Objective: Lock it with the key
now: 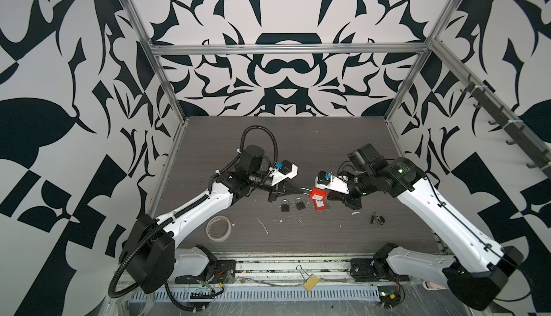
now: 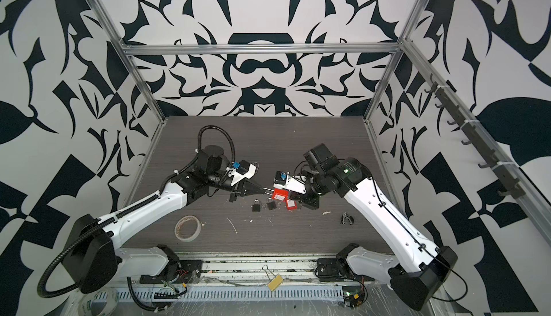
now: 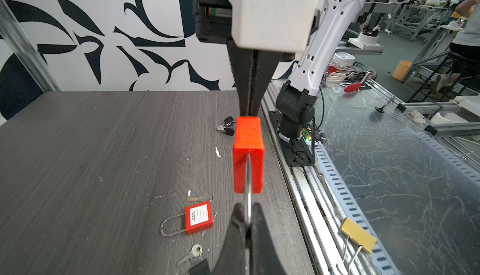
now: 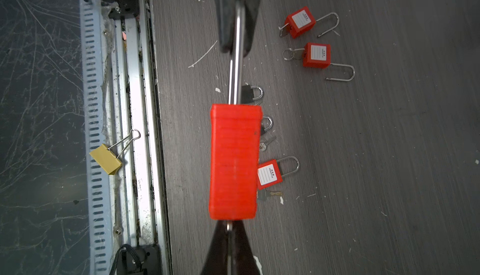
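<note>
The red plastic padlock [image 3: 248, 154] is held above the dark wood-grain tabletop [image 3: 104, 157] — its steel shackle [image 4: 235, 79] clamped in the left gripper [image 3: 247, 208]; the right gripper [image 4: 228, 228] is pinched closed against its base.

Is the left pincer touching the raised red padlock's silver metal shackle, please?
Touching: the left wrist view shows the left pincer shut on the silver metal shackle of the red plastic padlock.

arms [image 1: 202, 207]: white shells, black joints | left tool [image 1: 301, 190]: black, tapered | blue plug [image 1: 278, 166], perhaps
</note>
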